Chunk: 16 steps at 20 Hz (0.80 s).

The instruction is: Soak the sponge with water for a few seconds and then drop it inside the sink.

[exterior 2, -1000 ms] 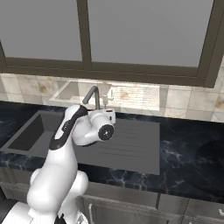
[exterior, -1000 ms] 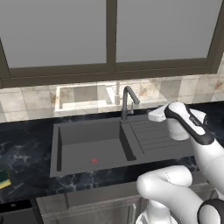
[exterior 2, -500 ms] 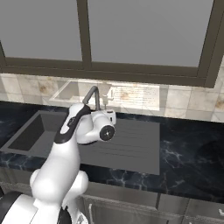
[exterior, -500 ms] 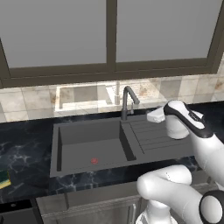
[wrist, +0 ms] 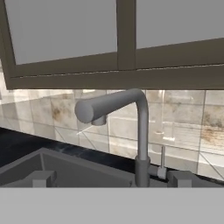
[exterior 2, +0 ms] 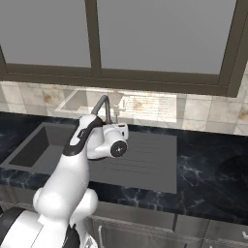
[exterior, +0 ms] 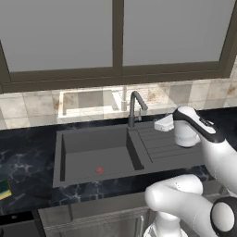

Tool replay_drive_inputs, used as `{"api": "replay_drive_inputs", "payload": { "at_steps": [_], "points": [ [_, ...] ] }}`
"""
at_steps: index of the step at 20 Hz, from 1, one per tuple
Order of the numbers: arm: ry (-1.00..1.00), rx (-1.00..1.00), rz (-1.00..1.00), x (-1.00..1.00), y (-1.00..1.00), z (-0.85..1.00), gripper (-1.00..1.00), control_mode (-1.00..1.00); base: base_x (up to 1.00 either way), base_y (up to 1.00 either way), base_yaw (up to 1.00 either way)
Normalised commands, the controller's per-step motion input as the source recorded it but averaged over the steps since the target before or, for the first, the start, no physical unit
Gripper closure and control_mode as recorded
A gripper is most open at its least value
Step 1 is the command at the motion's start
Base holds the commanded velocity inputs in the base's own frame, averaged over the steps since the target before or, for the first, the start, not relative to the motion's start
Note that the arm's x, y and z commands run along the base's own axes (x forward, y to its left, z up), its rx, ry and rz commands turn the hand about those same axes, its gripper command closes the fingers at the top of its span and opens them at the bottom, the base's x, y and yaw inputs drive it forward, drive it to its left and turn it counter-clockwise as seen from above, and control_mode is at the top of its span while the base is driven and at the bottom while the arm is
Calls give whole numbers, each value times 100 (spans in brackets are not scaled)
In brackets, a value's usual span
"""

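The sponge [exterior: 3,189], yellow and green, lies on the black counter at the far left edge, well away from the arm. The dark grey sink [exterior: 92,149] [exterior 2: 36,145] has a red drain mark. Its curved faucet [exterior: 134,108] [exterior 2: 103,108] [wrist: 114,103] stands at the back, between basin and drainboard. My gripper [exterior: 157,124] [exterior 2: 119,128] [wrist: 110,179] hovers over the drainboard, just right of the faucet and pointed at it. It is open, with nothing between its fingertips [wrist: 42,178]. No water is in view at the spout.
A small lever [wrist: 162,160] sticks up beside the faucet base. The ribbed drainboard [exterior: 162,146] [exterior 2: 145,155] lies under my hand. Tiled wall and a window frame [wrist: 127,35] close off the back. Black marbled counter [exterior 2: 208,169] stretches to the right.
My hand has crept slightly closer to the faucet over the drainboard. The sponge and everything else have stayed put.
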Motion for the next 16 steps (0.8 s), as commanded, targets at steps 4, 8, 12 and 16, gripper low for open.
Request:
{"api": "replay_drive_inputs", "payload": {
  "at_steps": [4, 8, 12, 16],
  "points": [
    [0, 0, 0, 4, 6, -4, -100, -100, 0, 0, 0],
    [0, 0, 0, 8, 5, 0, -100, -100, 0, 0, 0],
    [0, 0, 0, 8, 1, -3, -100, -100, 0, 0, 0],
    [0, 0, 0, 13, 3, -11, -100, -100, 0, 0, 0]
  ]
}}
